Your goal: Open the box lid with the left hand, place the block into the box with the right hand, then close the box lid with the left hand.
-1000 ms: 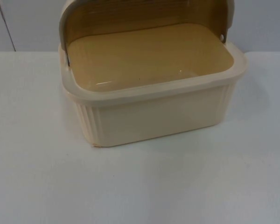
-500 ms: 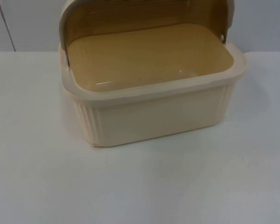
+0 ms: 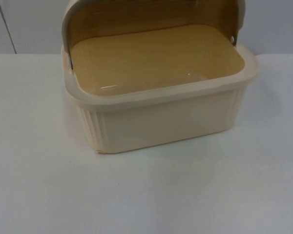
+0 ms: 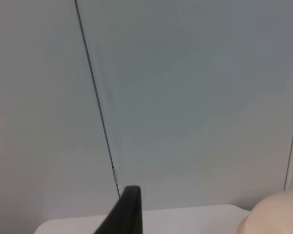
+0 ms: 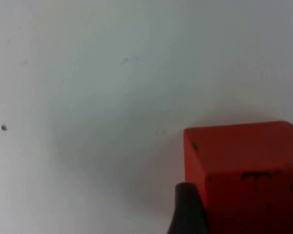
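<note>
We see one box (image 3: 156, 97) on the white table (image 3: 39, 185), cream plastic, rounded corners, ribbed left end wall, smooth glossy tan inside w/ nothing in it. Its lid (image 3: 88, 19), one curved opaque piece, brownish inside, w/ a pale rim, stands swung up at the back, by the grey wall (image 3: 273, 24).

One block (image 5: 244, 175), red, cube-shaped w/ sharp edges and matte faces, shows in the right wrist view, just beside a black fingertip (image 5: 188, 209) of the right gripper; we can't tell if it's gripped or how wide the fingers stand.

Left wrist view: one black fingertip (image 4: 124, 212) of the left gripper facing the grey wall, a bit of cream box edge (image 4: 276, 214) nearby. Left fingers' spread: can't tell.
</note>
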